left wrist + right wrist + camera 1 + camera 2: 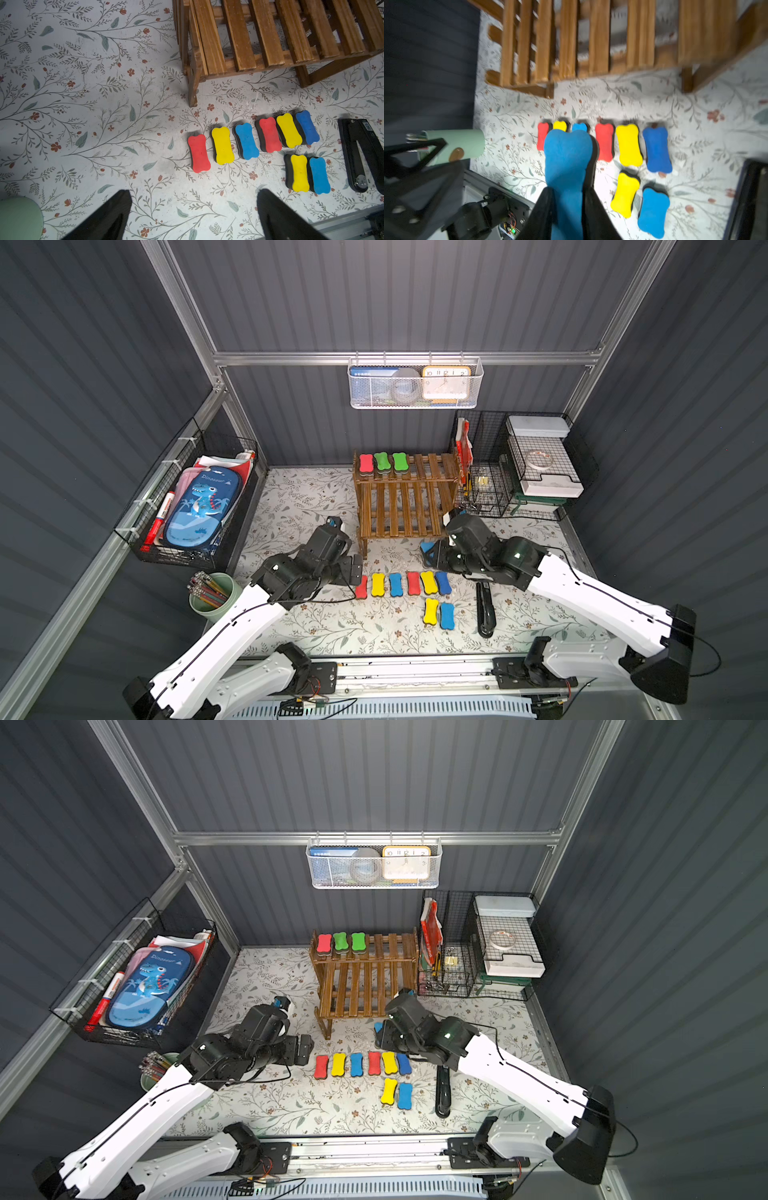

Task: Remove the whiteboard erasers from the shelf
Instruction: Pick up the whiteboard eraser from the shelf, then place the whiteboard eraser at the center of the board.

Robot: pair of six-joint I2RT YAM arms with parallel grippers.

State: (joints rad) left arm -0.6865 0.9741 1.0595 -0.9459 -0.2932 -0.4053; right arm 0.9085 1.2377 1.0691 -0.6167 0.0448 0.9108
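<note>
The brown slatted shelf [432,466] stands at the back middle in both top views. Three whiteboard erasers lie on its upper tier: one red [365,463] and two green [390,461]. Its lower tier is bare. My right gripper [568,190] is shut on a blue eraser [568,158] and hangs over the table in front of the shelf's right leg [428,551]. Several erasers lie in a row [401,584] on the table, with a yellow and blue pair [438,612] nearer the front. My left gripper [194,193] is open and empty beside the row's left end.
A black stapler [485,610] lies to the right of the eraser pair. A green cup of pencils [212,597] stands at the front left. Black wire racks [498,472] flank the shelf's right side, a wire basket [187,506] hangs on the left wall, and a white mesh basket [415,383] hangs behind.
</note>
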